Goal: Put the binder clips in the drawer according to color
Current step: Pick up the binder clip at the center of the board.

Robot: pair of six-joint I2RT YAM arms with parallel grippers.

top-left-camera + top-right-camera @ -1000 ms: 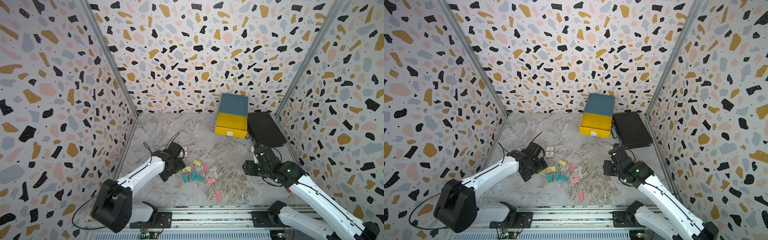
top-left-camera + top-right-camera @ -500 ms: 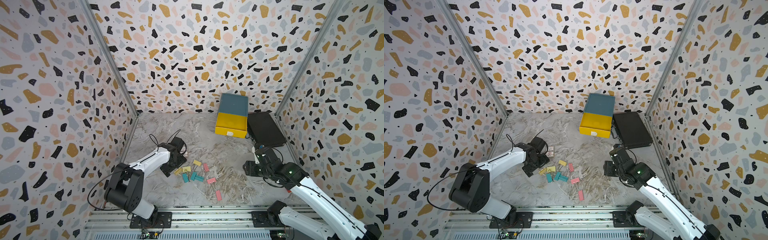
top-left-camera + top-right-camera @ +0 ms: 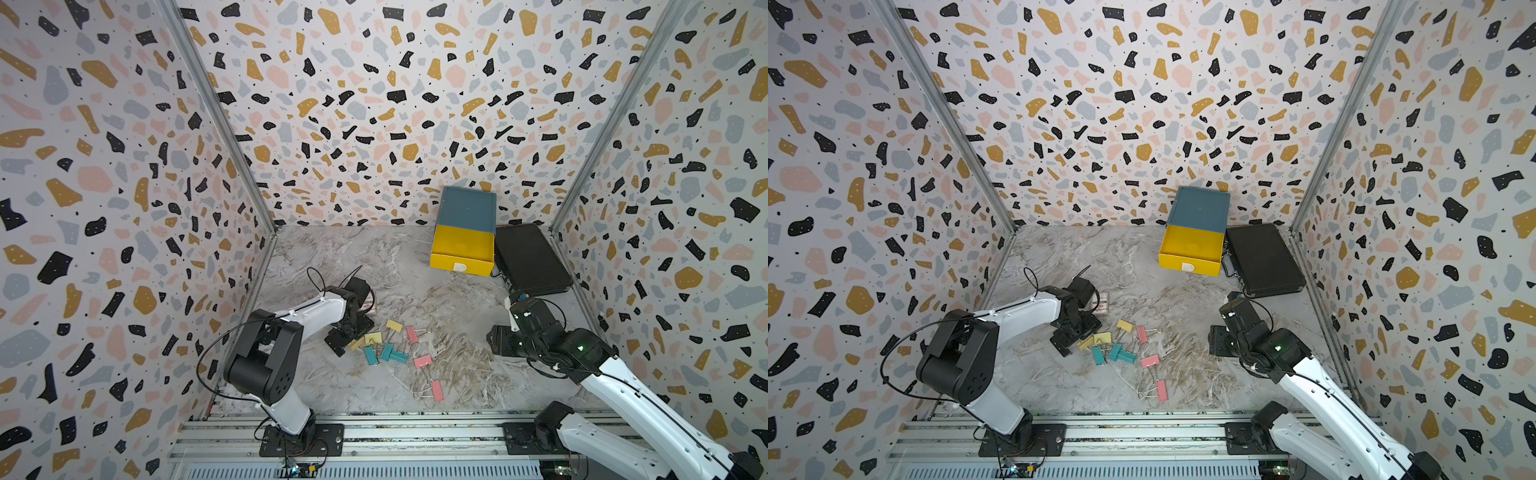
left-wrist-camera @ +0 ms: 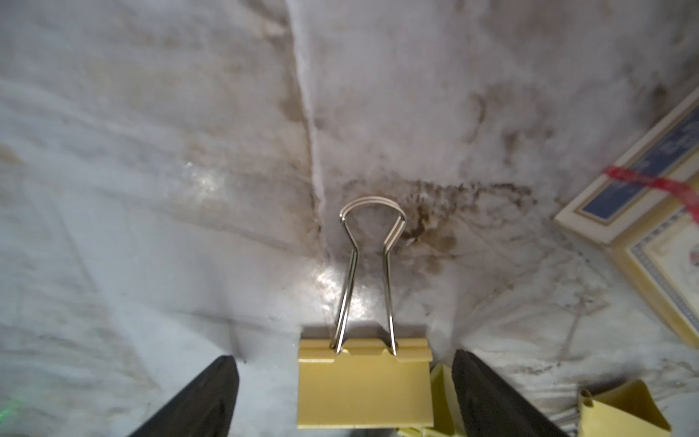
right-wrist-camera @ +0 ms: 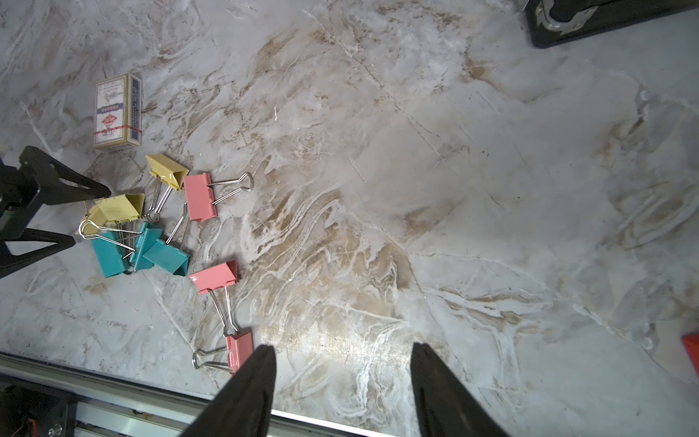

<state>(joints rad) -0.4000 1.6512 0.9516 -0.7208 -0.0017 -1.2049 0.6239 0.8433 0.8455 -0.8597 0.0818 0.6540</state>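
Nearest clip: one pastel pink folded-metal clip with silver wire handles (image 3: 436, 390) lies on the marbled grey table (image 3: 395, 266), near the front rail and touching the wire handles of the next pink clip.
Heap: the other binder clips (image 5: 166, 257), yellow, teal and pink, lie bunched together with some wire handles crossing. Lifting one may well drag a neighbour.
Left pincer: the left pincer (image 4: 342, 359) is spread and straddles the pale yellow clip (image 4: 365, 382) at the heap's edge. One black finger (image 4: 212, 393) stands on either side of the folded body, with a gap showing on each side, so nothing is pinched yet. I judge it goes for the body rather than the wire loop because the flat sides give the pads something firm.
Right pincer: the right pincer (image 5: 342, 347) is spread and empty over bare table, well apart from the heap, probably to keep clear of the other arm.
Card box: a small printed rectangular card box (image 5: 117, 109) lies near the heap and is no part of the job.
Drawer: the teal-blue three-drawer cabinet (image 3: 469, 208) stands at the back wall. Its yellow top drawer (image 3: 449, 264) is pulled out, ready for yellow clips. It looks empty, though its far inner edge is hard to read.
Black case: a flat black case (image 3: 528, 257) lies just beside the cabinet.
Progress: no clip shows in the drawer, so the sorting has barely begun.
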